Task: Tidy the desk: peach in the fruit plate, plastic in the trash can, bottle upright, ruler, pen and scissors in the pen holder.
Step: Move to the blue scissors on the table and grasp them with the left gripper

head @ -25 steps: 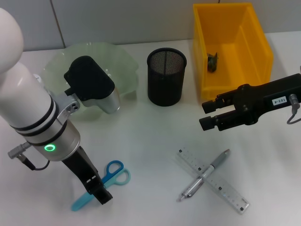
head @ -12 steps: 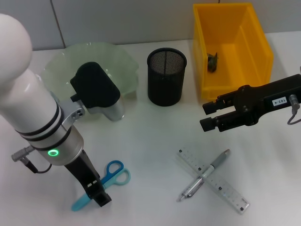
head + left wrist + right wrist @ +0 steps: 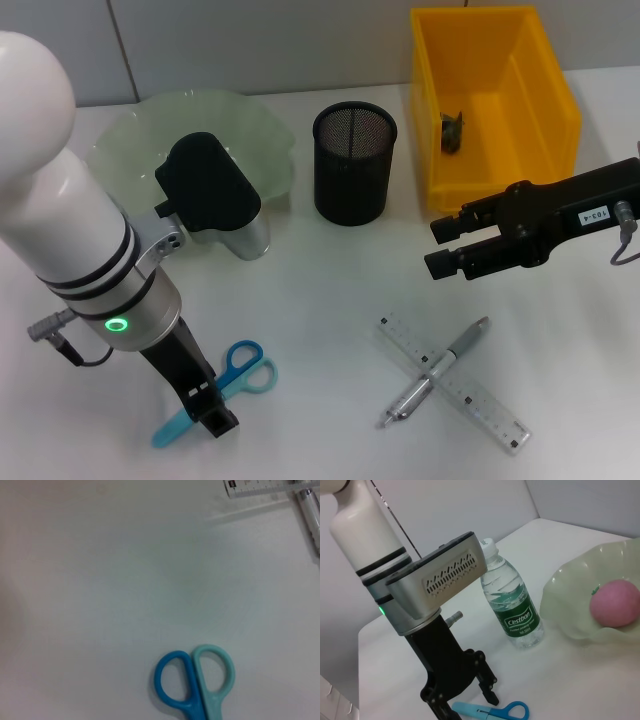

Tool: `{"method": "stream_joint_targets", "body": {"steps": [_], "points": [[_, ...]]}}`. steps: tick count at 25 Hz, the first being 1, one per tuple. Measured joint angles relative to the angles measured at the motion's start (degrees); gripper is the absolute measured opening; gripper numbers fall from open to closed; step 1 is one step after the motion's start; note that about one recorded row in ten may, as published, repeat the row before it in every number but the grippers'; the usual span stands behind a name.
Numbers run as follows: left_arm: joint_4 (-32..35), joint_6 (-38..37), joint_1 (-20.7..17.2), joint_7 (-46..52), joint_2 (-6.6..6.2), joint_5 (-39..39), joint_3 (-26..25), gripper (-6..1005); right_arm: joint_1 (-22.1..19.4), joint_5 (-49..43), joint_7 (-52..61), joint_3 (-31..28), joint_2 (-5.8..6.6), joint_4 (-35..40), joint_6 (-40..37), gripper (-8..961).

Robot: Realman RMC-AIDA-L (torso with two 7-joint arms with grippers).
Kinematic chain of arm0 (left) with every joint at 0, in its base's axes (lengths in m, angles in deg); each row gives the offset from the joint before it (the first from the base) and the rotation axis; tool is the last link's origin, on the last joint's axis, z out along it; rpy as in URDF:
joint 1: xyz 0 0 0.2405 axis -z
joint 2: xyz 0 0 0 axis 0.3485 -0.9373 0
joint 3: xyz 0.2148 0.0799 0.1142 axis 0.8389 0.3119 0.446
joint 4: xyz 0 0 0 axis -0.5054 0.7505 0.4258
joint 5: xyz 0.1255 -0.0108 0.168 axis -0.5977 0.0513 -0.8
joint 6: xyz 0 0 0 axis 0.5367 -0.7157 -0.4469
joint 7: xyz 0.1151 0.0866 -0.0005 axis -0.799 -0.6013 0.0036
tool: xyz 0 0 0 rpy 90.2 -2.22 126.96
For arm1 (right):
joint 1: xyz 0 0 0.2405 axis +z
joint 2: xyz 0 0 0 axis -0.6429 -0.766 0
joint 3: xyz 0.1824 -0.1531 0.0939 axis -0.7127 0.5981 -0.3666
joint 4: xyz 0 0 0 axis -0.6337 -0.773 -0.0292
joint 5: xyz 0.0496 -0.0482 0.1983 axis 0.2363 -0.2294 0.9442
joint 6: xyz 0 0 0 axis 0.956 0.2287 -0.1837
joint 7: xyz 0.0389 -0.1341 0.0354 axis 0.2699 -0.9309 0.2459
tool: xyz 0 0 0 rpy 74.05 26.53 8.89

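Left claw open astride scissors blade cover

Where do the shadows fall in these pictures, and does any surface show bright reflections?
Head view: even light; the pen holder throws only a soft shadow on the desk; the right gripper hovers open beside the trash can. Right wrist view: the bottle shows bright reflections; the open left gripper stands over the scissors. Left wrist view: faint shadow beside the scissors' handles.
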Motion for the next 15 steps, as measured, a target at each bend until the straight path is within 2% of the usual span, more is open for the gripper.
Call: {"method": "stream_joint_targets", "body": {"steps": [8, 15], "points": [[0.0, 0.3, 0.1, -0.4, 0.00, -0.3, 0.9, 639, 0.0, 0.0, 0.1, 0.0, 0.01, 0.0, 0.0, 656], [0.0, 0.7, 0.2, -0.4, 0.00, -0.3, 1.4, 525, 0.1, 0.0, 0.2, 0.0, 0.05, 0.0, 0.0, 656]]}}
